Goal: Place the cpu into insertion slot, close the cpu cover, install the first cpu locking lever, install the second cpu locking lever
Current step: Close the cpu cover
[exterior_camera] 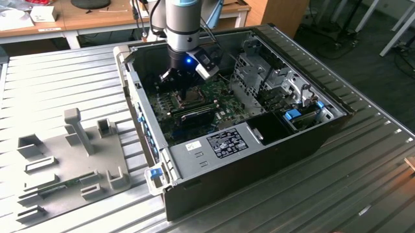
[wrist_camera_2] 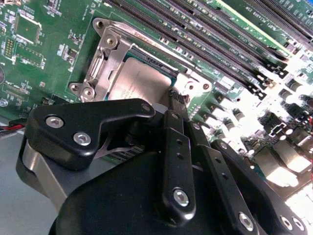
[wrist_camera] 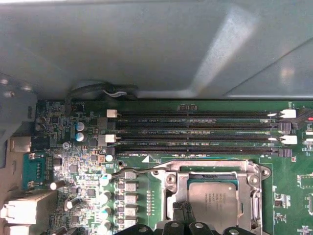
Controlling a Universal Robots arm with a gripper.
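Observation:
The cpu (wrist_camera: 212,198) (wrist_camera_2: 139,81) lies flat in the insertion slot (exterior_camera: 178,99) on the green board, its dull silver top showing. The shiny cpu cover (wrist_camera: 252,196) (wrist_camera_2: 110,54) lies down around it as a metal frame. A thin wire lever (wrist_camera: 142,169) runs along one side of the socket. My gripper (exterior_camera: 188,94) (wrist_camera_2: 175,98) (wrist_camera: 183,213) hangs low inside the computer case, directly over one edge of the socket. Its black fingers are together, their tip at the cover's rim beside the chip. Nothing shows between them.
Long black memory slots (wrist_camera: 195,132) (wrist_camera_2: 220,44) run beside the socket. The open computer case (exterior_camera: 259,145) walls me in, with drive cages at the exterior view's right. A grey fixture plate (exterior_camera: 71,155) with upright blocks lies on the metal table at the exterior view's left.

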